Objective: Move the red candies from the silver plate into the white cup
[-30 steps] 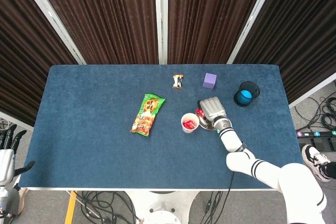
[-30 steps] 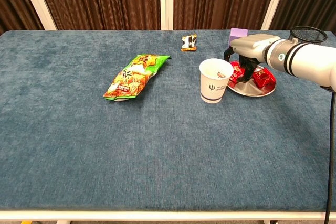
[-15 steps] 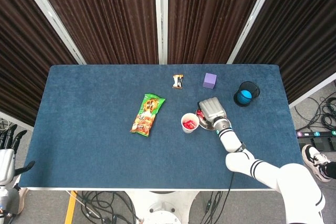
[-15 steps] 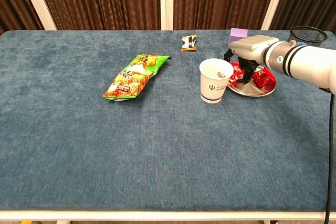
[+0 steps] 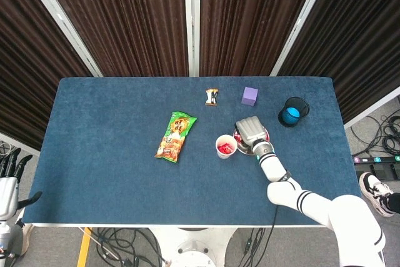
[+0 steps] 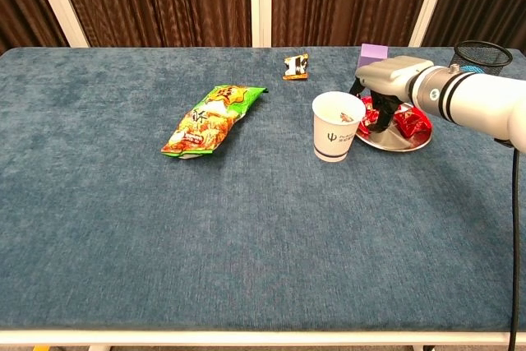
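The red candies (image 6: 410,123) lie on the silver plate (image 6: 400,144) at the right side of the chest view, a bit above the middle. The right hand (image 6: 380,98) hangs over the plate with its dark fingers (image 6: 385,114) pointing down into the candies. I cannot tell if the fingers are pinching a candy or just touching them. The white cup (image 6: 334,126) stands upright just to the left of the plate, very close to it. In the head view the cup (image 5: 225,146) has red in it.

Further left, near the middle of the table (image 6: 246,228), lies a green snack bag (image 6: 213,118). Higher up is a small orange packet (image 6: 297,66). A purple block (image 5: 250,95) sits above the plate, and a black mesh cup (image 5: 293,111) is to its right.

The left hand (image 5: 9,170) is at the lower left edge of the head view, off the table, holding nothing with its fingers apart
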Controlling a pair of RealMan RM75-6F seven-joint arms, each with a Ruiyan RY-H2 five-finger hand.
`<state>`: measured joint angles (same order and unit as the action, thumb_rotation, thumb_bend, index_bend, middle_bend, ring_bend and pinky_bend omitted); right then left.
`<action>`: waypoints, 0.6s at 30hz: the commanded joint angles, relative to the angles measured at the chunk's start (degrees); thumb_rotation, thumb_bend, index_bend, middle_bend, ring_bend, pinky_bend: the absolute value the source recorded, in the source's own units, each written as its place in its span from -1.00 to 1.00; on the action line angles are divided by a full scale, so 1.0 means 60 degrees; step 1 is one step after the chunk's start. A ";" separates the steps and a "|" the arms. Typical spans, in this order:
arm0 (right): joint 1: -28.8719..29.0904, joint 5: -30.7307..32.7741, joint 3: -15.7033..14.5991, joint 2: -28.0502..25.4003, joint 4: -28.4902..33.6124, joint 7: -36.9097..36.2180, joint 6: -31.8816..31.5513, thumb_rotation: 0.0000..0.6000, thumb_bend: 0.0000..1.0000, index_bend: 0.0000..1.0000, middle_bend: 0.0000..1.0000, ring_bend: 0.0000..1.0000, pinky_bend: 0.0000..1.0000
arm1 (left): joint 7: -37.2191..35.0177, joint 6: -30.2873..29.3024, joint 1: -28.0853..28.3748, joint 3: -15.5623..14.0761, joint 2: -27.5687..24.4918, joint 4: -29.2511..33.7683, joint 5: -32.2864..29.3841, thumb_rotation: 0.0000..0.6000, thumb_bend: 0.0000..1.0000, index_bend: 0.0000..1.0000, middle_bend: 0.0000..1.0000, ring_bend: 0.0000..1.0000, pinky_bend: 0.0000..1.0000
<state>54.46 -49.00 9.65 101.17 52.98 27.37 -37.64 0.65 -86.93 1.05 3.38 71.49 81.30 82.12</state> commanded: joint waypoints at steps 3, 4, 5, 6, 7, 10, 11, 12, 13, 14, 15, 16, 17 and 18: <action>-0.0354 -0.0447 0.0118 -0.0875 0.1273 -0.0315 -0.0738 1.00 -0.36 0.14 0.99 0.88 1.00 | -0.0012 -0.0036 0.0003 0.0019 -0.0015 0.0002 0.0016 1.00 -1.00 -0.59 -0.76 -0.80 -0.77; -0.0442 -0.0555 0.0147 -0.1114 0.1619 -0.0389 -0.0915 1.00 -0.36 0.14 0.99 0.88 1.00 | -0.0016 -0.0049 -0.0003 0.0019 -0.0020 0.0003 0.0021 1.00 -1.00 -0.59 -0.76 -0.80 -0.77; -0.0567 -0.0721 0.0183 -0.1454 0.2121 -0.0484 -0.1172 1.00 -0.36 0.14 0.99 0.88 1.00 | -0.0014 -0.0069 -0.0010 0.0014 -0.0027 0.0003 0.0037 1.00 -1.00 -0.59 -0.76 -0.80 -0.77; -0.0666 -0.0866 0.0207 -0.1717 0.2523 -0.0560 -0.1378 1.00 -0.36 0.14 0.99 0.88 1.00 | -0.0009 -0.0087 -0.0014 0.0008 -0.0033 0.0010 0.0056 1.00 -1.00 -0.59 -0.76 -0.80 -0.77; -0.0767 -0.1021 0.0234 -0.1980 0.2932 -0.0641 -0.1588 1.00 -0.36 0.14 0.99 0.88 1.00 | -0.0002 -0.0103 -0.0017 0.0005 -0.0039 0.0025 0.0074 1.00 -1.00 -0.59 -0.76 -0.80 -0.77; -0.1057 -0.1512 0.0345 -0.2785 0.4234 -0.1019 -0.2107 1.00 -0.36 0.14 0.99 0.88 1.00 | 0.0027 -0.0147 -0.0033 -0.0007 -0.0054 0.0079 0.0105 1.00 -1.00 -0.59 -0.76 -0.80 -0.77; -0.1129 -0.1650 0.0390 -0.3040 0.4664 -0.1189 -0.2183 1.00 -0.35 0.14 0.99 0.88 1.00 | 0.0041 -0.0151 -0.0040 -0.0014 -0.0055 0.0093 0.0105 1.00 -1.00 -0.59 -0.76 -0.80 -0.77; -0.1158 -0.1742 0.0412 -0.3188 0.4920 -0.1282 -0.2208 1.00 -0.36 0.14 0.99 0.88 1.00 | 0.0049 -0.0160 -0.0042 -0.0013 -0.0056 0.0104 0.0110 1.00 -1.00 -0.59 -0.76 -0.80 -0.77; -0.1168 -0.1834 0.0416 -0.3293 0.5109 -0.1331 -0.2220 1.00 -0.36 0.14 0.99 0.88 1.00 | 0.0056 -0.0173 -0.0042 -0.0012 -0.0058 0.0117 0.0121 1.00 -1.00 -0.59 -0.76 -0.80 -0.77; -0.1154 -0.1917 0.0404 -0.3359 0.5265 -0.1333 -0.2211 1.00 -0.36 0.14 0.99 0.88 1.00 | 0.0057 -0.0198 -0.0042 -0.0010 -0.0064 0.0132 0.0144 1.00 -1.00 -0.59 -0.76 -0.80 -0.77; -0.1124 -0.1940 0.0390 -0.3364 0.5328 -0.1304 -0.2178 1.00 -0.36 0.14 0.99 0.88 1.00 | 0.0056 -0.0226 -0.0047 -0.0010 -0.0067 0.0139 0.0167 1.00 -1.00 -0.59 -0.76 -0.80 -0.77; -0.1081 -0.1940 0.0376 -0.3339 0.5358 -0.1271 -0.2123 1.00 -0.36 0.14 0.99 0.88 1.00 | 0.0054 -0.0257 -0.0053 -0.0007 -0.0072 0.0144 0.0184 1.00 -1.00 -0.59 -0.76 -0.80 -0.77; -0.1017 -0.1911 0.0362 -0.3276 0.5364 -0.1229 -0.2040 1.00 -0.36 0.15 0.99 0.88 1.00 | 0.0048 -0.0291 -0.0066 -0.0004 -0.0079 0.0153 0.0194 1.00 -1.00 -0.59 -0.76 -0.80 -0.77; -0.0972 -0.1892 0.0353 -0.3210 0.5346 -0.1198 -0.1995 1.00 -0.36 0.15 0.99 0.88 1.00 | 0.0040 -0.0308 -0.0074 -0.0003 -0.0085 0.0156 0.0198 1.00 -1.00 -0.59 -0.76 -0.80 -0.77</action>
<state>48.44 -60.23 11.71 81.26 85.02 20.29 -49.79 0.90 -88.76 0.62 3.35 71.00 82.22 83.29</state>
